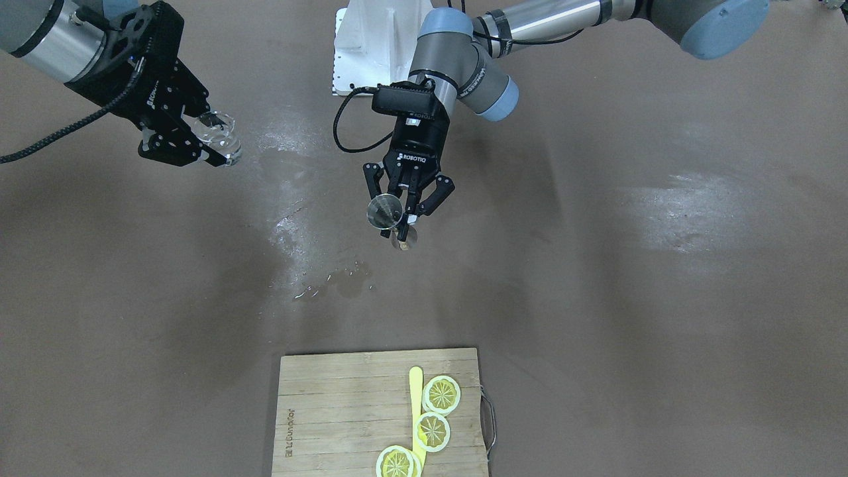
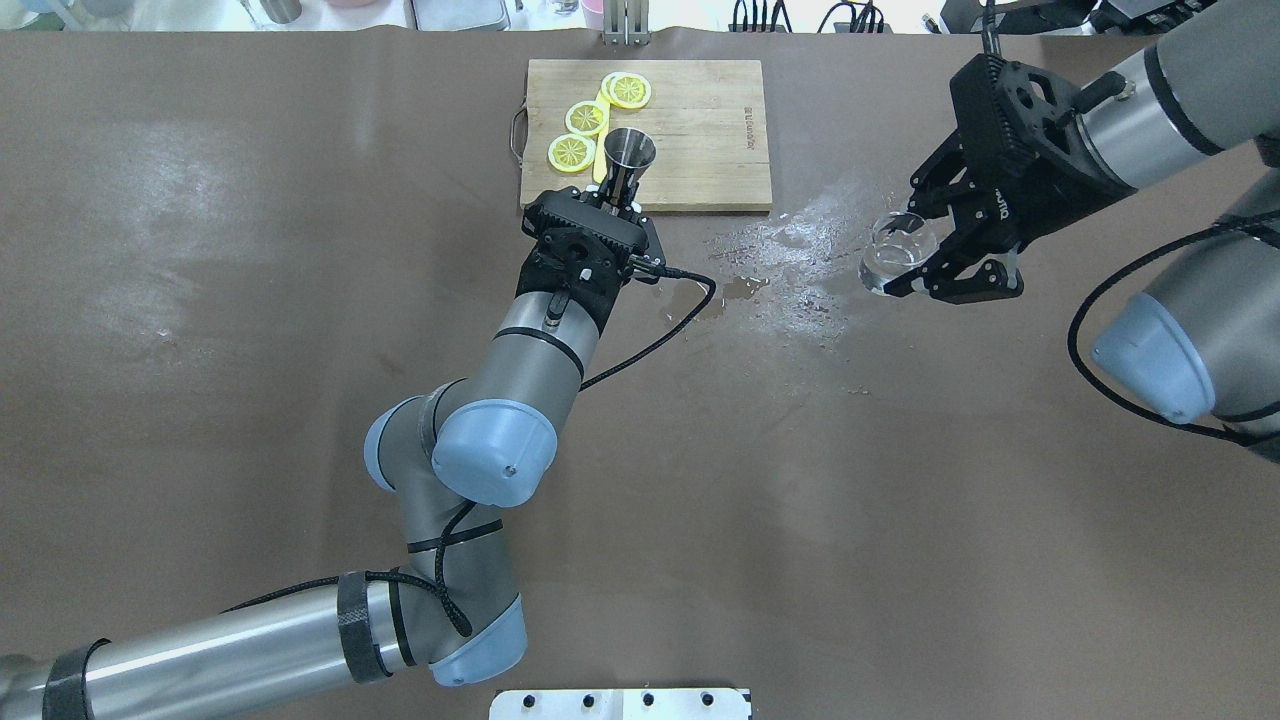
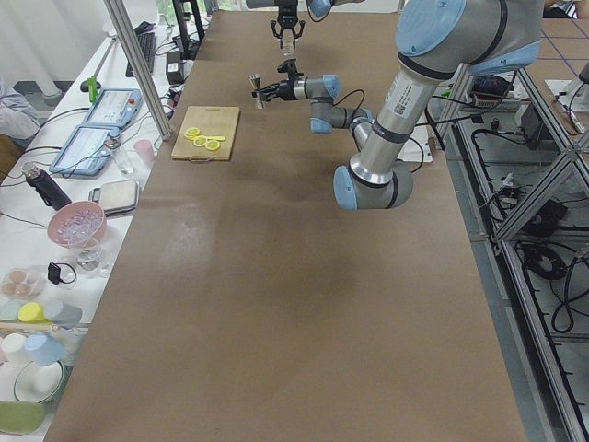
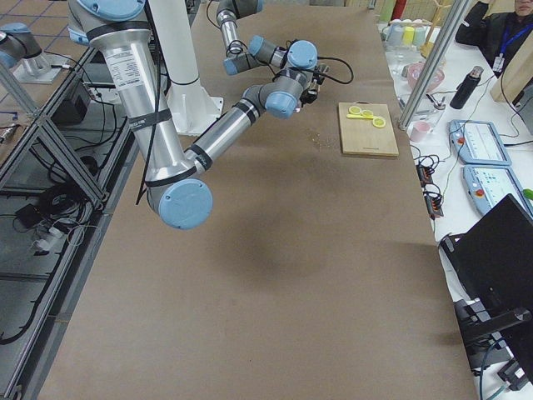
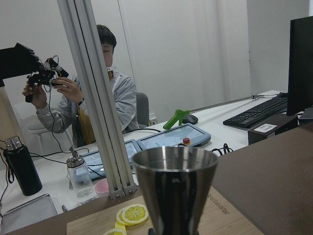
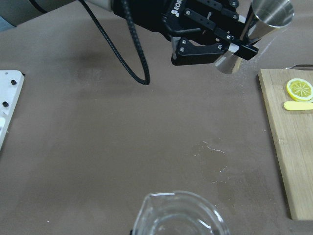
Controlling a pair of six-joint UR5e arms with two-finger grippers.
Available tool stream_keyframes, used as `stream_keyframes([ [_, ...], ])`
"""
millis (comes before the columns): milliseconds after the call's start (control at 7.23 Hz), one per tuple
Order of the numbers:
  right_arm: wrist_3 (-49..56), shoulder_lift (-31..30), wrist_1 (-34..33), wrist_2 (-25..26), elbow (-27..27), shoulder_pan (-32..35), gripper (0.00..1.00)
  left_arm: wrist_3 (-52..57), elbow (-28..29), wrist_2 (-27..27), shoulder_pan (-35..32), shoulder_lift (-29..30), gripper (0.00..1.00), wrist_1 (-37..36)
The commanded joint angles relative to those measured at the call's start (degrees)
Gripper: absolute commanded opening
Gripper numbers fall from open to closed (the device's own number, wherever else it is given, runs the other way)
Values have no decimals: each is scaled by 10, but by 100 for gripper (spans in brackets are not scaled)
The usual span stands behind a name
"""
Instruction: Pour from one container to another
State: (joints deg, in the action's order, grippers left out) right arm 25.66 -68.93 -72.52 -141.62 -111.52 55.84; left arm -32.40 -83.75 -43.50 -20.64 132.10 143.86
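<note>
A steel jigger [image 2: 629,158] is held at its waist by my left gripper [image 2: 618,200], which is shut on it above the table near the cutting board's edge. The left wrist view shows the jigger [image 5: 175,191] upright with its mouth up. In the front view the jigger [image 1: 386,212] hangs over the middle of the table. Far off to the robot's right, my right gripper [image 2: 925,265] is shut on a clear glass beaker [image 2: 897,250] with a spout, lifted off the table. Its rim [image 6: 178,215] fills the bottom of the right wrist view. The two vessels are well apart.
A wooden cutting board [image 2: 700,110] with lemon slices [image 2: 585,118] and a yellow spatula [image 1: 416,411] lies at the far edge. Spilled liquid [image 2: 790,250] wets the brown table between the grippers. An operator [image 5: 105,98] sits beyond the table's far side.
</note>
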Motion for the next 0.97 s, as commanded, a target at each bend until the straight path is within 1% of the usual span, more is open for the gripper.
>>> stream_keyframes([
  [0,73,45,-44,0,44,3,0,1,-1,1,3,-2,0,1],
  [138,77,66,-45,0,66,1,0,1,-1,1,4,-2,0,2],
  [415,108,99,-49,-1,90,-10,0,1,0,1,4,-3,0,2],
  [553,106,126,-52,-5,110,-10,0,1,-1,2,4,-3,0,1],
  [830,109,177,-120,-2,123,3,0,1,0,4,6,-4,0,2],
])
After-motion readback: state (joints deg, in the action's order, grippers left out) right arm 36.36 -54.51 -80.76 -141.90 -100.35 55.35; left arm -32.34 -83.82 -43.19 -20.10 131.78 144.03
